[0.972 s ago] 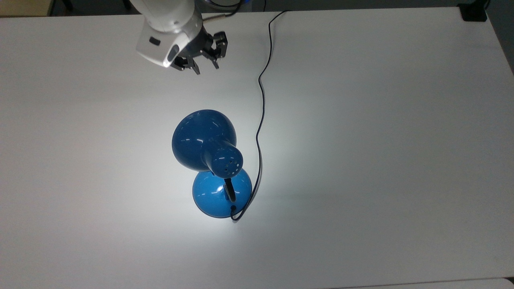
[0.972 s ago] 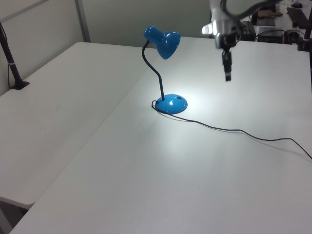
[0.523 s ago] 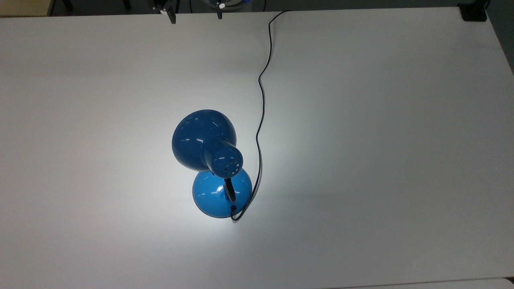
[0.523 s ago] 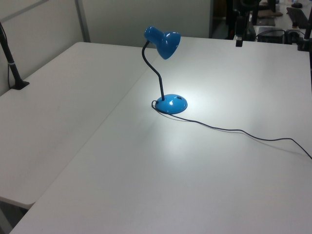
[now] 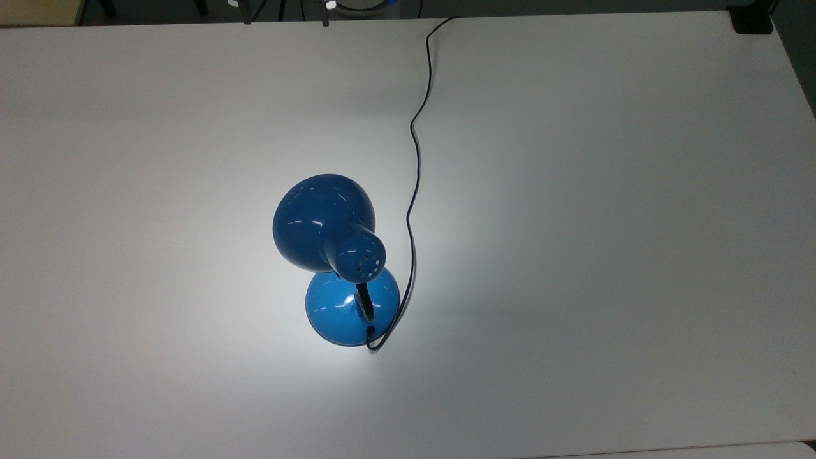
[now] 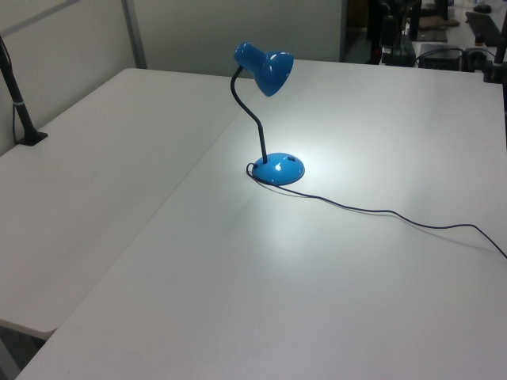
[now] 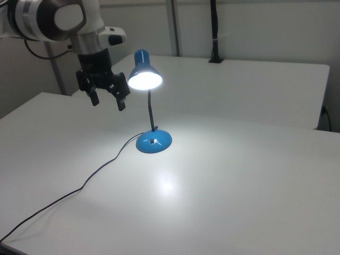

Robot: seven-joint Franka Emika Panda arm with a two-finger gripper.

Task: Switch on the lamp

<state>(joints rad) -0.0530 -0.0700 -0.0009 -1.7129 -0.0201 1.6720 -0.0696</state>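
Lamp (image 7: pixel 149 101) reads as lit — shade mouth glows white in the right view, and a bright pool sits on the tabletop (image 5: pixel 574 191) around the base in all three views. So the task looks done; nothing left that I can see, bar parking the arm.

Gripper (image 7: pixel 108 99) hangs in the air in the right view, on the right view's left of the shade, apart from it, fingers spread wide and holding nothing.

Lamp stands near the middle of the tabletop on its round base. Long axis is the neck: roughly upright, curving over at the top. Shade tilts down and opens toward the top view's upper left, away from the base. Cord (image 5: pixel 415 146) leaves the base's edge, loops round it and runs off toward the top view's far edge.
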